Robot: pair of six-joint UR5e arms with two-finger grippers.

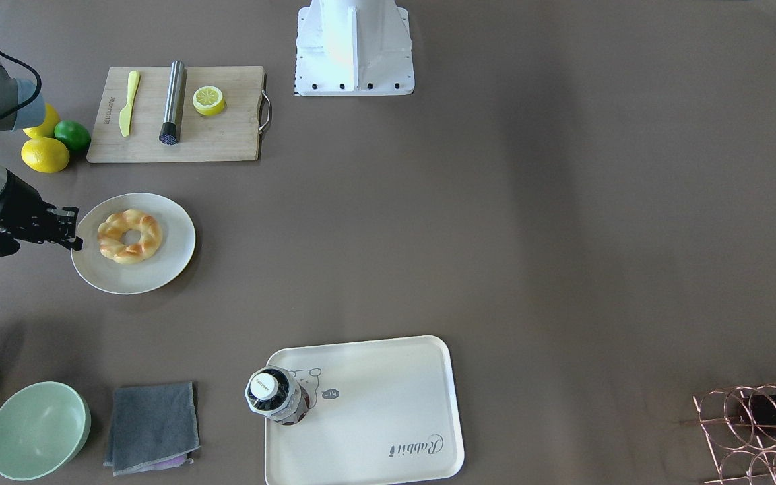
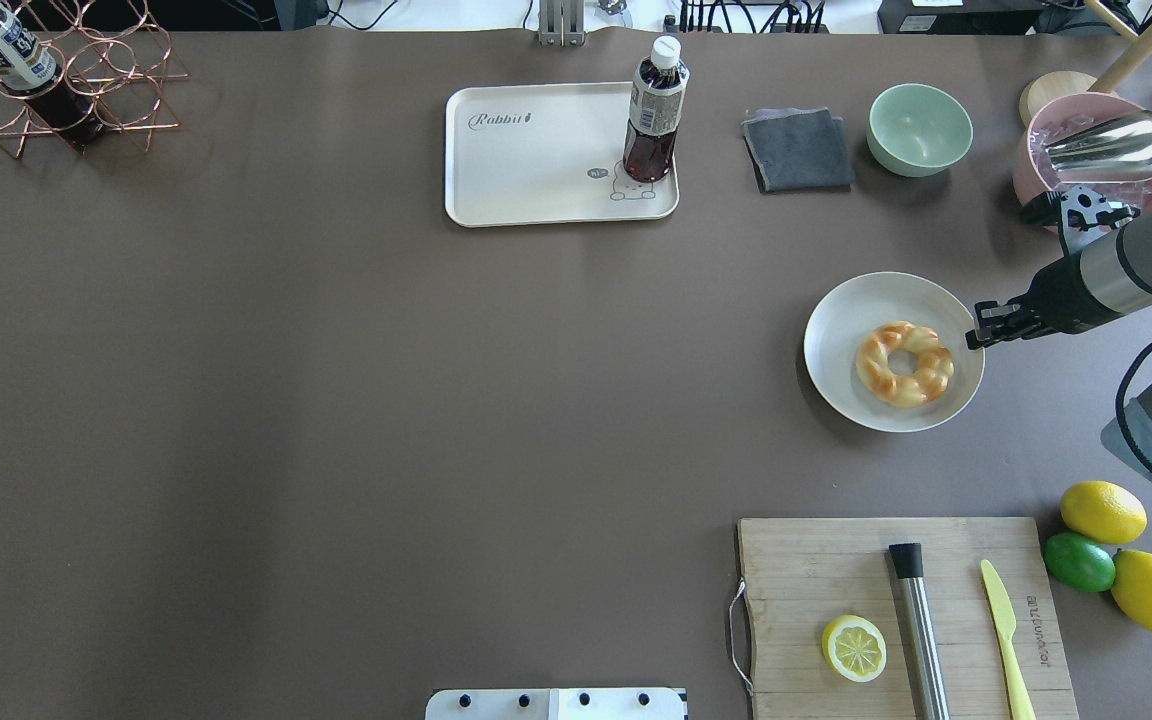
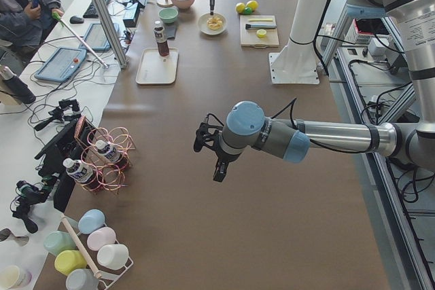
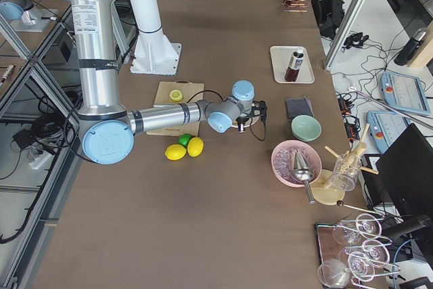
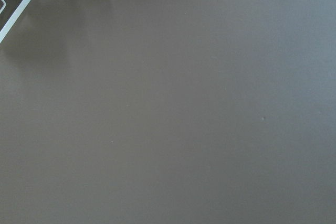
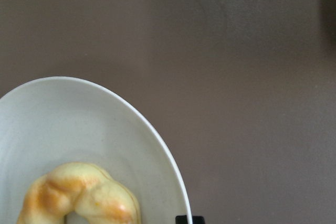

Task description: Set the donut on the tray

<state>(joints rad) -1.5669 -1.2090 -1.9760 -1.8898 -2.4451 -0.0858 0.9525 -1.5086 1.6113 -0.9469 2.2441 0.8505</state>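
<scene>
Right gripper (image 2: 979, 327): fingers closed, at plate (image 2: 841, 330) rim, right of donut (image 2: 904, 363).
Left gripper (image 3: 209, 158): fingers open.
Risk: low approach clipping the rim and tipping the plate; bottle (image 2: 652, 120) crowding tray (image 2: 536, 160).

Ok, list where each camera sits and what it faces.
Front-facing: across the table, facing the robot base; right end effector at view's left.
Overhead: behind the robot, looking down; shares donut and tray with front-facing.
Exterior left: table's left end; left arm near.
Exterior right: table's right end; right arm near.
Left wrist: down at table surface.
Right wrist: over plate and donut.
</scene>
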